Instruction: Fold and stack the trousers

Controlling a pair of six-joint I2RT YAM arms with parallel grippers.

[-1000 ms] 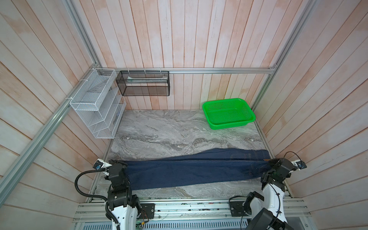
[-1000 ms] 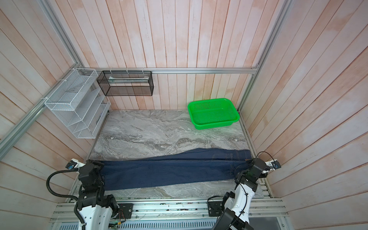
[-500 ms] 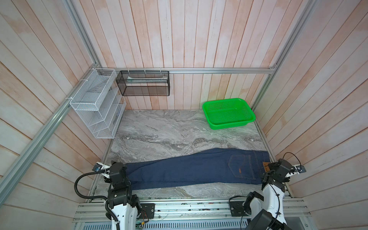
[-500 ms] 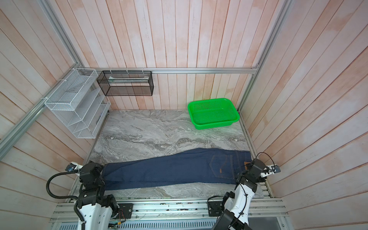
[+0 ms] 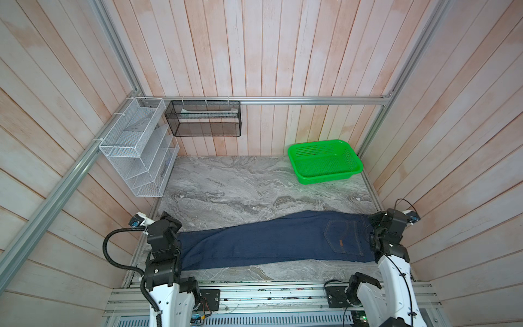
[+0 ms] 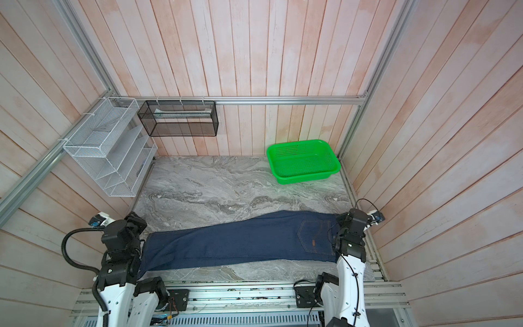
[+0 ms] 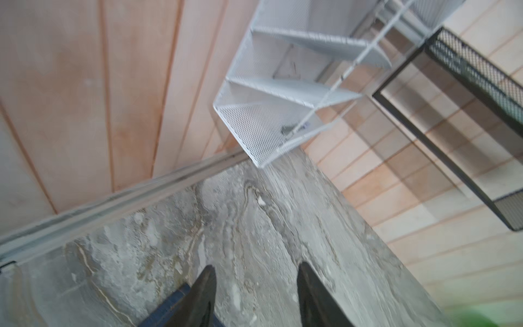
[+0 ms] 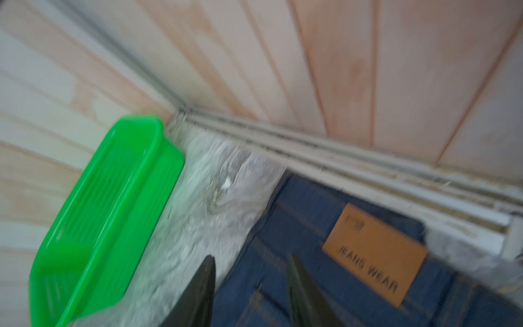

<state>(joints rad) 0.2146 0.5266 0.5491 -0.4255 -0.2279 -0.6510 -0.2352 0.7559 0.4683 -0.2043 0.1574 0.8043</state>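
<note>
We see the trousers [image 5: 268, 243] flat along the front of the desk [image 5: 240, 184], our left claw [image 7: 254, 271] and right claw [image 8: 250, 260] parted and empty at their ends; a shallow pinch could catch one layer and skew the fold.

The left hand [image 7: 256, 266] stands with its two dark fingers [image 7: 203, 294] spread apart, and only bare grey marbled tabletop [image 7: 254, 226] shows between them. A strip of the blue trousers [image 7: 169, 308] shows behind one finger. Beyond the tabletop's metal rail [image 7: 113, 203] rises the pale plank wall [image 7: 85, 85], which carries a white mesh rack [image 7: 268, 113]; a black mesh basket [image 7: 467, 113] hangs near it.
</note>
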